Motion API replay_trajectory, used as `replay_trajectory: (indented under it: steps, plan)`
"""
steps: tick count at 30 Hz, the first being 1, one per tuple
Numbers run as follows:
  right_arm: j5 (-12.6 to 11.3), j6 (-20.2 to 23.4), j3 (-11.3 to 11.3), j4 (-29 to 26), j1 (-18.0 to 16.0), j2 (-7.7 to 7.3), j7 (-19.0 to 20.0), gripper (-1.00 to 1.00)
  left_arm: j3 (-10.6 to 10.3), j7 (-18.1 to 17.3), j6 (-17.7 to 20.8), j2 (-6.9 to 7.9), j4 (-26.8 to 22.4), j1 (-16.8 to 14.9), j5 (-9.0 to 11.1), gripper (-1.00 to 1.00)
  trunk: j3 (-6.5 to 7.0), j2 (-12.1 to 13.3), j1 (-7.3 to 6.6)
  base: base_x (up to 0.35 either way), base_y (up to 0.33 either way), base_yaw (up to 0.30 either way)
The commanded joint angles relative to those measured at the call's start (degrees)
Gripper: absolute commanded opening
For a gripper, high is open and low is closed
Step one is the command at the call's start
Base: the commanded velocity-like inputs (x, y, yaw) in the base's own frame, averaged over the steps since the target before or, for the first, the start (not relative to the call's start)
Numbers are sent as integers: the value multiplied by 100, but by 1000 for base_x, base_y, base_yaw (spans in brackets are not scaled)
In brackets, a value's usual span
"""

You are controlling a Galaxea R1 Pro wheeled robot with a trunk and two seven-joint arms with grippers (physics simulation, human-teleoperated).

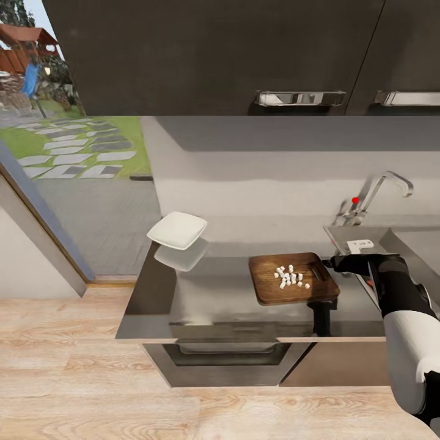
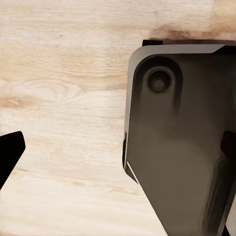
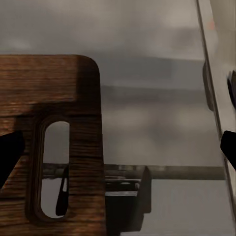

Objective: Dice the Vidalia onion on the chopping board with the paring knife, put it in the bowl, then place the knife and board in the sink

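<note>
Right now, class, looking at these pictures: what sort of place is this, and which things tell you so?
Most likely a home kitchen. A chrome tap stands over a sink set in a grey metal countertop, dark cabinets hang above, and a chopping board carries diced onion.

Right arm (image 1: 403, 305) reaches forward, its hand (image 1: 333, 263) open, fingers spread.

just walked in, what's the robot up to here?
Onion dicing looks done: small white onion cubes sit on the wooden chopping board on the grey countertop. The right gripper hovers at the board's handle-slot end, beside the sink; jaws look open, nothing held. The white bowl is empty at the counter's far left corner. The left gripper hangs over the floor.
</note>
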Motion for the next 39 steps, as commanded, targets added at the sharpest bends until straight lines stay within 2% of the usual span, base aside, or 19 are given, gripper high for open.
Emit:
replay_trajectory:
  steps: [1,13,39]
  plan:
    - [60,11,-19,-6,-6,-1,54,100,-48,4,-32,-4,20,-8,35,100,-11,-11,3,0,0,0]
    - [60,14,-9,-5,-6,2,54,100,-48,6,-32,-5,20,-8,35,100,-83,-11,3,0,-71,0]
    - [51,11,10,20,-6,42,58,100,-48,7,-32,-4,20,-8,35,100,-271,-11,3,0,-1,0]
